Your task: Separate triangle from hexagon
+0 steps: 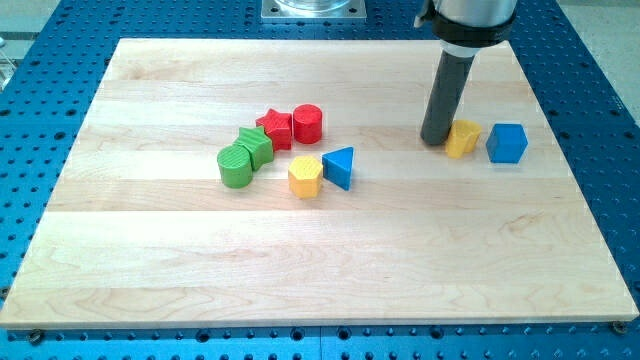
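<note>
A blue triangle [340, 167] lies near the board's middle, touching the right side of a yellow hexagon [305, 176]. My tip [436, 138] is well to the view's right of both, resting just left of a yellow block [462, 138] and touching or nearly touching it. The rod rises from the tip toward the view's top.
A blue cube [507, 143] sits right of the yellow block. Left of the hexagon are a green cylinder [236, 165], a green star and a red star; behind it is a red cylinder [308, 124]. The wooden board [320, 280] lies on a blue perforated table.
</note>
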Tool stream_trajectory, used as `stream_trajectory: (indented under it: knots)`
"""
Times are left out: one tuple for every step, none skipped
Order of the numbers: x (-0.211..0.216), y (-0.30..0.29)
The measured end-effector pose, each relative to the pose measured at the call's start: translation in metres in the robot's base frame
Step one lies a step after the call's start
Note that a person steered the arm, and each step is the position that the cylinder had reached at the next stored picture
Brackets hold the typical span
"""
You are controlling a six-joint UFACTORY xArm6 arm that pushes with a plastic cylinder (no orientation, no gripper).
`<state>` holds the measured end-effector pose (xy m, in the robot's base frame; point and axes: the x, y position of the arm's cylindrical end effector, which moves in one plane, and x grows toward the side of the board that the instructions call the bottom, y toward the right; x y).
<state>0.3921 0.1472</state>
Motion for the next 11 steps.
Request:
stream_trajectory:
  knots:
    - [0.079, -0.049]
    - [0.167, -0.057]
    - [0.149, -0.144]
    - [0.117, -0.159]
    - [0.112, -0.237]
    - [0.080, -0.221]
    - [0.030, -0.148]
    - [0.019, -0.083]
    - [0.040, -0.127]
    - [0.063, -0.150]
    - [0.068, -0.136]
